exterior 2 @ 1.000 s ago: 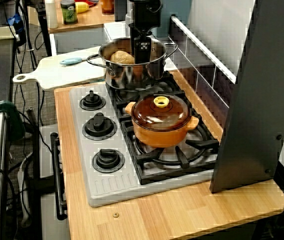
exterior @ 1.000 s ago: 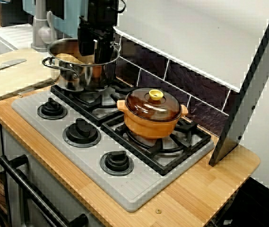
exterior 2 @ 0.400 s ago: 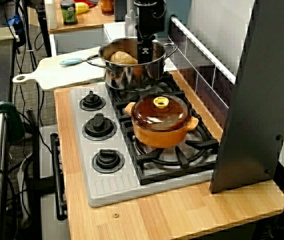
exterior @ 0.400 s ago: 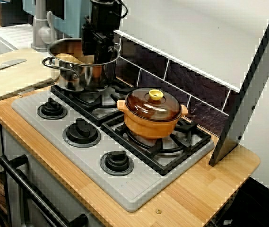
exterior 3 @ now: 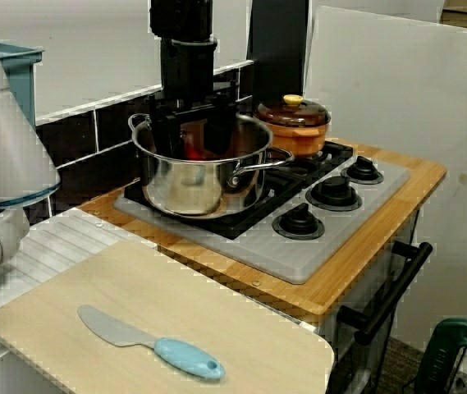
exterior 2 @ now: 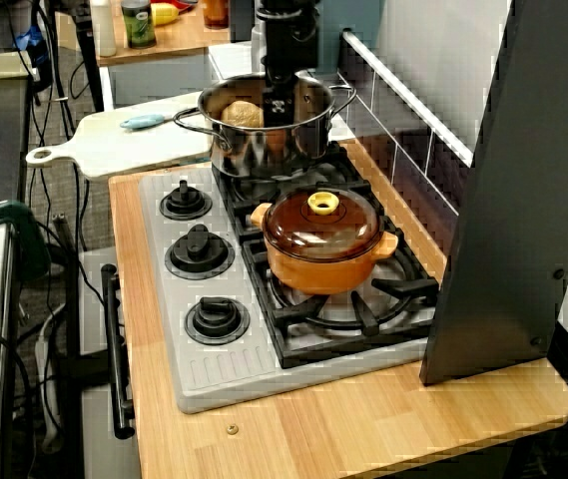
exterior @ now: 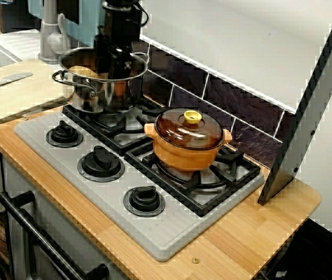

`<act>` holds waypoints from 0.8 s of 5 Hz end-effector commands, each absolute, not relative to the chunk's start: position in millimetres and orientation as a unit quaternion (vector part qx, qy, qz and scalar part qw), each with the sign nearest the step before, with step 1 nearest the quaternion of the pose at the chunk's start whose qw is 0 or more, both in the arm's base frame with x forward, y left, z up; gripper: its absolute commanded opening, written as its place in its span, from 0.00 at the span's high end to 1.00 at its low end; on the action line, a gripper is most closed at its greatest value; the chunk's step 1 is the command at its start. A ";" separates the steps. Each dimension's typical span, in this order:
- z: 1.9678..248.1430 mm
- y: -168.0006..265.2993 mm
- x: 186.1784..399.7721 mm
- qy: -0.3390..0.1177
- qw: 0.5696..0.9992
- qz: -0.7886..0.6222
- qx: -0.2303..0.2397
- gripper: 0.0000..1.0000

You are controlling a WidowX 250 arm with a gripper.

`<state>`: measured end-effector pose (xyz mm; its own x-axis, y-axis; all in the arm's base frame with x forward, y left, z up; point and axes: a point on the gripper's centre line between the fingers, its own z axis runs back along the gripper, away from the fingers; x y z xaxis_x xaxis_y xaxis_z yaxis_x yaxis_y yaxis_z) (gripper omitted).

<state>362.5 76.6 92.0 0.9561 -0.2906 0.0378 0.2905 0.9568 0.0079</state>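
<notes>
My black gripper (exterior 3: 194, 141) reaches straight down into a steel pot (exterior 3: 185, 193) on the back burner. In the view from the cutting-board side its fingers (exterior 3: 167, 133) stand apart, and something reddish (exterior 3: 193, 150) shows between them. In the view from above, the gripper (exterior 2: 277, 108) sits just right of a tan rounded lump (exterior 2: 244, 114) lying in the pot (exterior 2: 254, 152). From the stove's front, the gripper (exterior: 111, 61) is below the pot's (exterior: 95, 96) rim, beside the same lump (exterior: 84, 71). The fingertips are hidden by the pot wall there.
An orange casserole with a brown glass lid (exterior: 188, 143) sits on the burner beside the pot. Three black knobs (exterior: 100, 163) line the stove's front. A blue-handled knife (exterior 3: 153, 349) lies on the cutting board (exterior 3: 233, 328). A tall dark panel (exterior 2: 508, 200) leans at the stove's end.
The gripper swung a little away from the tan lump, then came back toward it and sank lower into the steel pot. Nothing else moved.
</notes>
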 end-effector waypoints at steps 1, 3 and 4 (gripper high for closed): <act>121.4 85.2 361.8 -0.057 0.988 -0.142 -0.003 0.00; 126.0 82.5 357.7 -0.063 0.987 -0.147 -0.025 0.00; 125.6 78.1 358.3 -0.063 0.987 -0.145 -0.026 0.00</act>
